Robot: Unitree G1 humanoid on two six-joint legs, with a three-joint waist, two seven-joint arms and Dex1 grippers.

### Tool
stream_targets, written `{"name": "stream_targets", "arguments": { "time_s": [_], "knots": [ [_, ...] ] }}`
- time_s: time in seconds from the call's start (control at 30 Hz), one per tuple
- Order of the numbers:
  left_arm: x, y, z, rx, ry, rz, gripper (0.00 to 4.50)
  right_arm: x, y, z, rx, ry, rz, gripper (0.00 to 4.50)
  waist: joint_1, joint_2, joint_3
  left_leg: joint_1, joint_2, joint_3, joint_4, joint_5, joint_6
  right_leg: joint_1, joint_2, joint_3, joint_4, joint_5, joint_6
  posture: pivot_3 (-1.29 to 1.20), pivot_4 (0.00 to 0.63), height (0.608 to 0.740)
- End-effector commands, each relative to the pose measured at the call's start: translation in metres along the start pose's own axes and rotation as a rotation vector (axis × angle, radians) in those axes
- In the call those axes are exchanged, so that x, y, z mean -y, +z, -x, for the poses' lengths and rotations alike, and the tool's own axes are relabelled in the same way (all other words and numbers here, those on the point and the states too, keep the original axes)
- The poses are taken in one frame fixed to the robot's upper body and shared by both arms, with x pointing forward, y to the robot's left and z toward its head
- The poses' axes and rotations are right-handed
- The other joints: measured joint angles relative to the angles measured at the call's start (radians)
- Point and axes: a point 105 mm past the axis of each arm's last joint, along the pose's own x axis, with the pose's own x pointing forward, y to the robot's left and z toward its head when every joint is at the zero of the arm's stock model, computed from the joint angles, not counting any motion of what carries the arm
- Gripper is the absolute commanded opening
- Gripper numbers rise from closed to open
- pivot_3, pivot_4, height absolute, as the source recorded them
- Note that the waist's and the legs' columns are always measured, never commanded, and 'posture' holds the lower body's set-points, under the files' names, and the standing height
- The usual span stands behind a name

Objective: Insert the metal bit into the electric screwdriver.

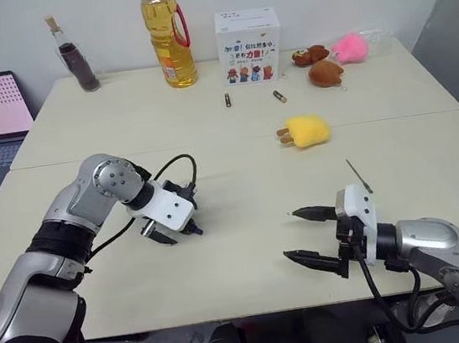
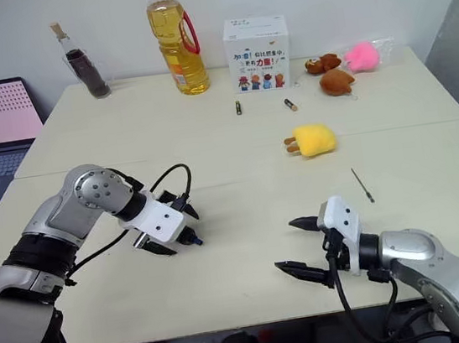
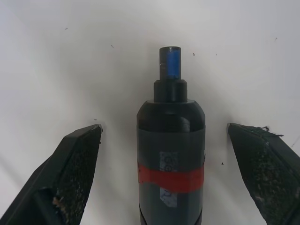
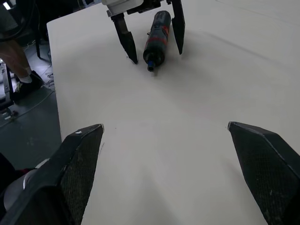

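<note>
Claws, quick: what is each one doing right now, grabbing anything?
Left claw: open, fingers either side of the electric screwdriver, not gripping it yet.
Right claw: open, holding nothing.

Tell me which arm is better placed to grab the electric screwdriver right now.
The left. Its open claw already straddles the electric screwdriver lying on the table, one finger on each side. The right claw hangs open well away, nearer the metal bit.
</note>
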Motion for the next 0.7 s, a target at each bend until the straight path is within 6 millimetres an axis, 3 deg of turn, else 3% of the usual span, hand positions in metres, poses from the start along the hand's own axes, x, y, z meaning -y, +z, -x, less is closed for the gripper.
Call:
{"name": "stream_targets", "arguments": {
  "time_s": [0.03, 0.17, 0.5, 0.7],
  "knots": [
    [0.011, -0.001, -0.01, -0.03, -0.062, -0.013, 4.5, -0.006, 0.013, -0.001, 0.042, 0.02, 0.042, 4.47, 0.0, 0.0, 0.0, 0.0, 0.0, 0.0, 0.0, 0.0, 0.0, 0.0, 0.0, 0.0, 0.0, 0.0, 0.0, 0.0, 0.15, 0.74],
    [0.01, 0.003, -0.014, -0.019, -0.061, -0.008, 4.01, -0.006, 0.014, -0.002, 0.044, 0.022, 0.04, 4.5, -0.001, 0.002, -0.001, 0.0, 0.0, 0.0, 0.0, 0.0, 0.0, 0.0, 0.0, 0.0, 0.0, 0.0, 0.0, 0.0, 0.15, 0.74],
    [0.007, -0.001, -0.015, -0.029, -0.037, 0.004, 1.78, -0.006, 0.027, -0.004, 0.067, 0.037, 0.066, 4.5, 0.003, 0.006, -0.004, 0.002, 0.0, 0.0, 0.001, 0.0, 0.0, 0.002, 0.0, 0.0, 0.001, 0.0, 0.0, 0.0, 0.15, 0.74],
    [0.003, -0.003, -0.013, -0.022, -0.003, 0.029, 1.63, -0.007, 0.054, -0.005, 0.179, 0.047, 0.075, 4.5, 0.003, 0.006, -0.004, 0.005, 0.0, -0.001, 0.001, 0.0, 0.0, 0.007, 0.0, -0.001, 0.0, 0.0, 0.0, 0.0, 0.15, 0.74]
  ]
}}
